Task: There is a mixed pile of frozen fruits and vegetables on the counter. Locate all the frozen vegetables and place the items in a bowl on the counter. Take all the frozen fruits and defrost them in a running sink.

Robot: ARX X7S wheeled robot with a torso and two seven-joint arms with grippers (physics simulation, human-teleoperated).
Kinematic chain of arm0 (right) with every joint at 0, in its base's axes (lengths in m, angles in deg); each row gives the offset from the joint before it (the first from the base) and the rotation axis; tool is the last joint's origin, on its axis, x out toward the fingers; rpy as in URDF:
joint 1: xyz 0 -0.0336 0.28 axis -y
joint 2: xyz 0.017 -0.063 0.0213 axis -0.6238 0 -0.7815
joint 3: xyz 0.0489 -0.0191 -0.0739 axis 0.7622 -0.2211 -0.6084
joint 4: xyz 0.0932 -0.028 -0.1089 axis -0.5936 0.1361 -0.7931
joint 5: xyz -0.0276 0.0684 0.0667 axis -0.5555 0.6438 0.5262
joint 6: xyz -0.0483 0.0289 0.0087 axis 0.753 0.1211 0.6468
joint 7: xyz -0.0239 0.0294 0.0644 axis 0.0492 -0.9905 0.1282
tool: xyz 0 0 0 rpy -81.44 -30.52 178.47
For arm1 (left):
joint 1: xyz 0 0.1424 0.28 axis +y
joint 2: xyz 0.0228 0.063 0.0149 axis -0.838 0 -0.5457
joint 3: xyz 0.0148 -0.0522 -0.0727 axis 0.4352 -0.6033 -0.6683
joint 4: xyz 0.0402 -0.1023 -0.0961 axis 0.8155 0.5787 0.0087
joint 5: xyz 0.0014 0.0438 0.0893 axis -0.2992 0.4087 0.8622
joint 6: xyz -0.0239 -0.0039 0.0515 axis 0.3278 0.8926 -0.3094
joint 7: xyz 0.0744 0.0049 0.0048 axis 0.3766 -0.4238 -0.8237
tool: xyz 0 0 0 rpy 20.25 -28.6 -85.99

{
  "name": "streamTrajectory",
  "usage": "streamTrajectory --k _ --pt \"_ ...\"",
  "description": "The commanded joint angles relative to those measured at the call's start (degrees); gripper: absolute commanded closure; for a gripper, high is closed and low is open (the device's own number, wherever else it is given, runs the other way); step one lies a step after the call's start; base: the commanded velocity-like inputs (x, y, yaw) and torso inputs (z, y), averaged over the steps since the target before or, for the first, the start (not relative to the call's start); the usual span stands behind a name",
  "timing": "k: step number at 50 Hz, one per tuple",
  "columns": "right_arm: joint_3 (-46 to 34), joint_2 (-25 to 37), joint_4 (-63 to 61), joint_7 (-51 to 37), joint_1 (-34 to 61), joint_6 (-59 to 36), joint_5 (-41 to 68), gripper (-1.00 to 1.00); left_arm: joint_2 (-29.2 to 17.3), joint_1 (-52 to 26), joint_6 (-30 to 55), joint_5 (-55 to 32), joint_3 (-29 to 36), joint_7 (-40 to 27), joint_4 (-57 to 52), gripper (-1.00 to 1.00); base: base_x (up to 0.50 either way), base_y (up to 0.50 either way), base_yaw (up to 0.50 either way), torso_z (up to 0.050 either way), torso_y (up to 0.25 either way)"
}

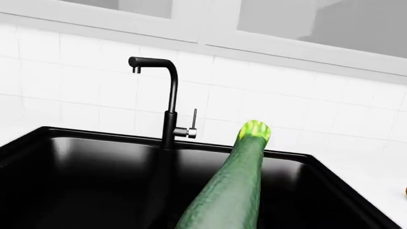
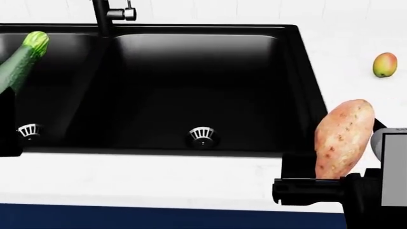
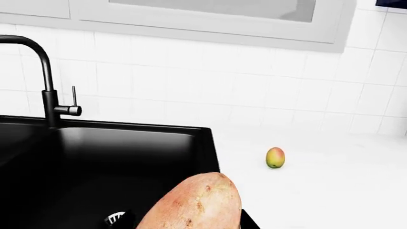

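My left gripper [image 2: 7, 119] shows only at the left edge of the head view. It is shut on the long dark green zucchini [image 2: 22, 59] and holds it tilted over the left basin of the black sink [image 2: 289, 86]. The zucchini's pale green tip [image 1: 254, 130] points toward the faucet [image 1: 167, 100]. My right gripper [image 2: 337, 164] is shut on the fat speckled sweet potato [image 2: 343, 136] and holds it upright over the counter [image 2: 159, 174] at the sink's front right corner. The small mango [image 2: 384, 65] lies on the counter to the right of the sink and also shows in the right wrist view [image 3: 275, 157]. The bowl is out of view.
Two round silver drain strainers [image 2: 202, 136] sit in the basins. No water shows at the faucet spout [image 1: 135, 64]. A white tiled wall [image 3: 254, 90] and cabinets stand behind the sink. The counter's front edge with blue cabinet fronts [image 2: 159, 217] runs along the bottom of the head view.
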Motion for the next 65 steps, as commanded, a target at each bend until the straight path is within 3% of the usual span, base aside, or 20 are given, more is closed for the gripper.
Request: streamTrajectory --k 1,65 --pt "0.0 0.3 -0.2 0.4 0.2 0.2 -0.8 1.00 -0.2 -0.2 -0.4 -0.6 -0.4 -0.6 -0.2 1.00 -0.03 0.50 0.00 0.000 0.000" --pt "-2.6 1.7 -0.5 1.2 -0.2 2.2 -2.8 1.00 -1.0 -0.1 -1.4 -1.3 -0.2 -1.1 -0.1 1.00 -0.19 0.50 0.00 0.000 0.000"
